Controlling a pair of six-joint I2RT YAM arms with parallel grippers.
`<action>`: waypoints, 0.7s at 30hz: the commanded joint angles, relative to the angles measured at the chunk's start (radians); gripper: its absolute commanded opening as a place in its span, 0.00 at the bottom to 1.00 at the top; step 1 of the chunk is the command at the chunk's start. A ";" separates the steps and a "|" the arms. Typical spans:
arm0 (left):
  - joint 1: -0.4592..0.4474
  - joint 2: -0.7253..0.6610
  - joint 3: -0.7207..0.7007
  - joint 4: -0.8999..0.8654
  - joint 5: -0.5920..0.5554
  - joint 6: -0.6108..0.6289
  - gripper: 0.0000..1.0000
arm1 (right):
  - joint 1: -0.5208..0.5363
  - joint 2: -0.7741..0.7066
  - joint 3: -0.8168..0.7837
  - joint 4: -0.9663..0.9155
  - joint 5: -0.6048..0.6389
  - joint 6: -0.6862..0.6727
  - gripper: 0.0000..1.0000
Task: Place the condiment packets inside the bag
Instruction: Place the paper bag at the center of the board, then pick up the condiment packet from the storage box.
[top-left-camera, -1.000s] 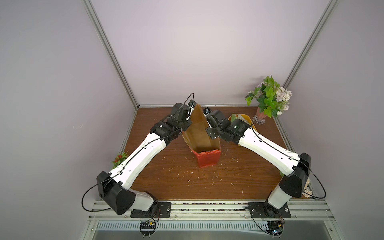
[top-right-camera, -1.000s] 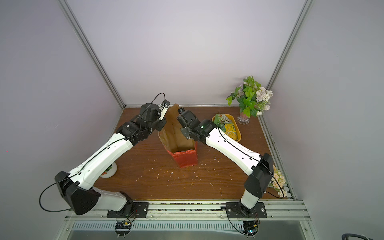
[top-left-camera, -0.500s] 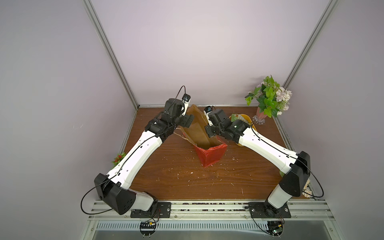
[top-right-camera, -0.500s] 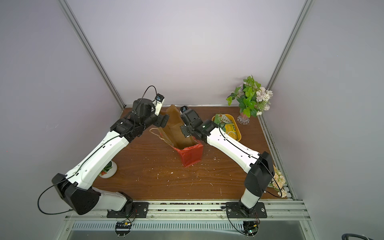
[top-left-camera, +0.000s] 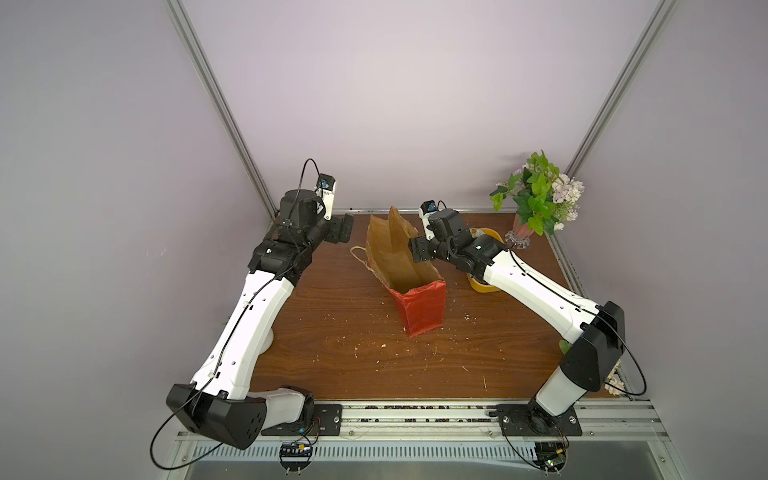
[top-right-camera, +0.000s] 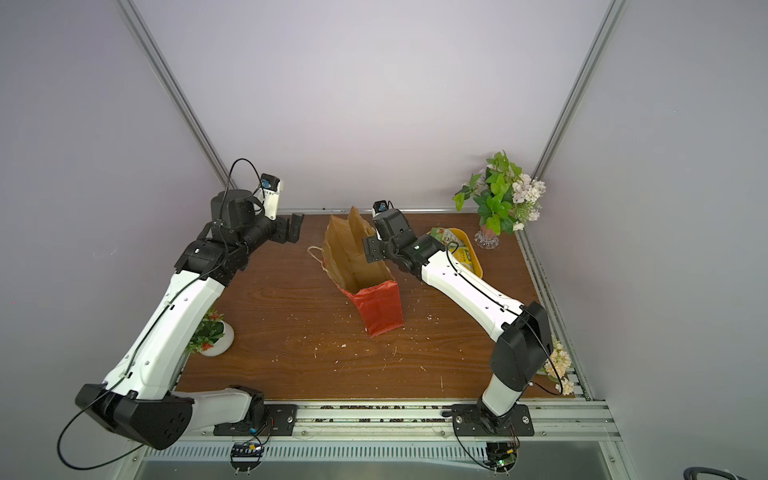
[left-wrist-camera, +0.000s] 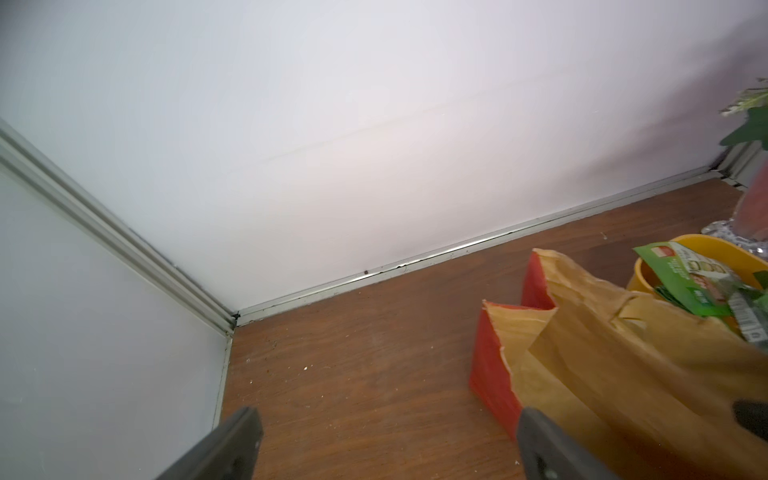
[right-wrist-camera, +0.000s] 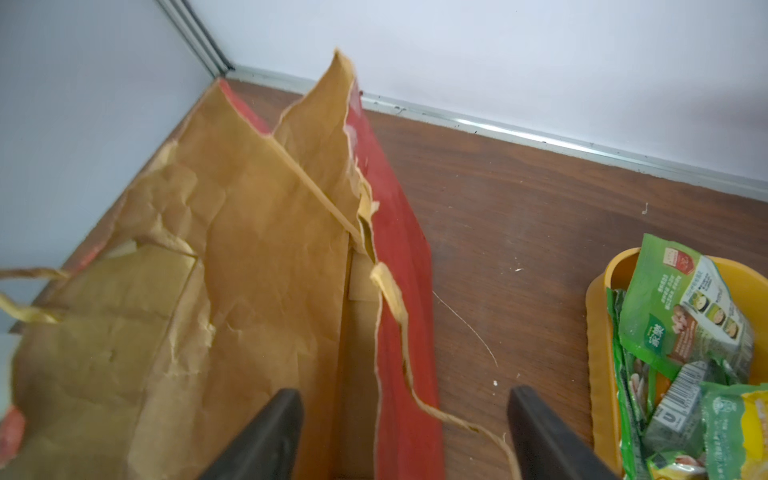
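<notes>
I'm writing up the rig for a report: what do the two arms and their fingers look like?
The left arm and right arm have white shells, black joint housings and thin black cables. A small black camera on a white bracket sits on each wrist. The fingers are plain dark wedges.

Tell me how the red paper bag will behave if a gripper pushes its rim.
The bag would probably flex rather than resist: its paper looks thin, creased and torn at the rim. It likely tips or slides easily, since it stands tall on a narrow base.
</notes>
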 joint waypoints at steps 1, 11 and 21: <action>0.084 -0.020 -0.059 -0.010 0.124 -0.014 0.98 | -0.008 -0.131 -0.024 0.068 0.029 0.011 0.91; 0.266 -0.050 -0.301 0.108 0.252 -0.022 0.99 | -0.072 -0.457 -0.285 0.130 0.083 0.057 0.99; 0.270 -0.047 -0.546 0.273 0.302 -0.032 0.99 | -0.237 -0.634 -0.845 0.269 0.034 0.170 0.95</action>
